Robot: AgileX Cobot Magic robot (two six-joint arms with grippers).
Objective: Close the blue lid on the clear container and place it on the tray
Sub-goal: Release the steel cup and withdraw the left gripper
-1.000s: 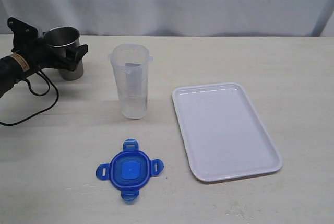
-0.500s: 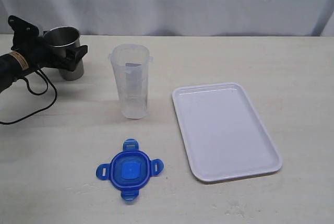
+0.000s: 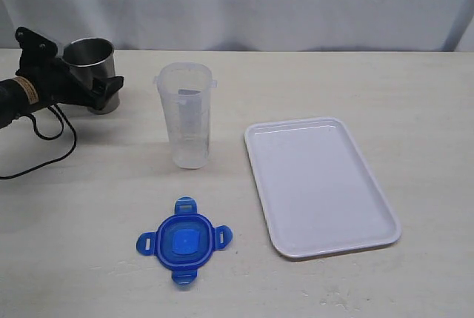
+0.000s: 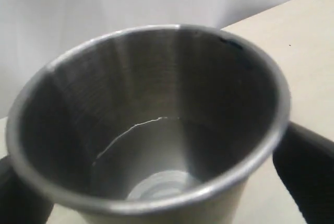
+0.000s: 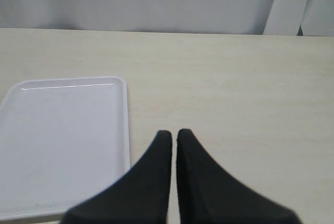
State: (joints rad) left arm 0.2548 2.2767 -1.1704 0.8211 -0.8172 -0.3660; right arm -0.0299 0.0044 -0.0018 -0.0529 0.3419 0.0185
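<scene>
One empty steel cup (image 3: 89,57) clamped in left gripper (image 3: 96,81), left of clear container (image 3: 185,118); right gripper (image 5: 174,135) jaws pinched together; blue lid (image 3: 184,241) in front, tray (image 3: 318,184) right, all apart.

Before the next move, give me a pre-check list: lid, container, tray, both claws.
1. blue lid lying flat, nothing on it: ok.
2. clear container upright, mouth open and uncovered: ok.
3. tray has bare room for the container: ok.
4. left claw free to work the lid: not ok. Its fingers sit on either side of the metal cup. Whether it grips the cup: cannot tell.
5. right claw ready to grasp: not ok. Its jaws are shut, held back from the tray, and it is out of the exterior view.
</scene>
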